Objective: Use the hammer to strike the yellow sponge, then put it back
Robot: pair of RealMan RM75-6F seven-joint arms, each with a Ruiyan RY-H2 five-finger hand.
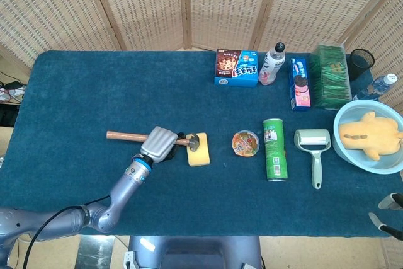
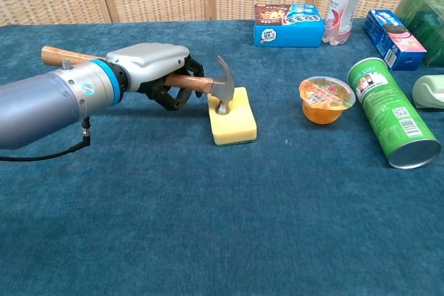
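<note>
Left hand (image 2: 154, 67): grasping the hammer (image 2: 208, 86) by its wooden handle.
Hammer head: pressed onto the yellow sponge (image 2: 234, 121), just right of the hand.
Right hand (image 1: 391, 213): at frame edge, state unclear.

The wooden-handled hammer with a steel claw head (image 2: 223, 88) lay nearly level, its face pressed down into the left part of the yellow rectangular sponge (image 2: 236, 119), which lay flat on the blue cloth and dented under the head.

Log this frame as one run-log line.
phase: strike | left hand: grips hammer | hammer head: on sponge | right hand: idle at table edge | put-back: pending
</note>
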